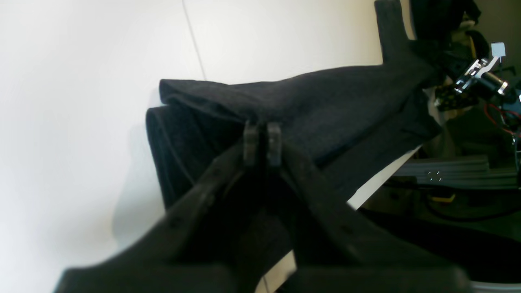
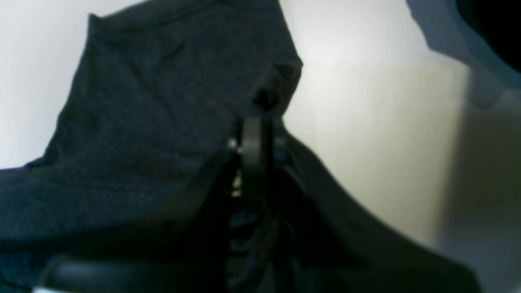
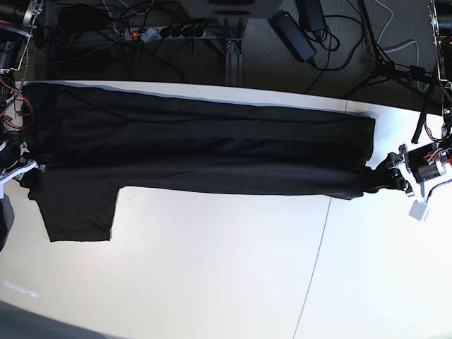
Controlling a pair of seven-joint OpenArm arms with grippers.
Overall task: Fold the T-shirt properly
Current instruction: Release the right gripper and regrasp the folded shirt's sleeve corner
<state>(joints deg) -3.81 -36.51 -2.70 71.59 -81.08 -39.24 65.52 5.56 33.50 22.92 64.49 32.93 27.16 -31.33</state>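
Note:
The black T-shirt lies stretched in a long folded band across the far half of the white table, with one sleeve hanging toward the front at the left. My left gripper is at the band's right end, shut on the fabric. In the left wrist view its fingertips pinch a folded edge of the T-shirt. My right gripper holds the left end. In the right wrist view it stands shut, with the T-shirt draping from its tip.
A power strip and cables lie on the floor behind the table's far edge. A thin seam runs across the tabletop at the right. The right arm's metal parts show at the far end of the stretched cloth.

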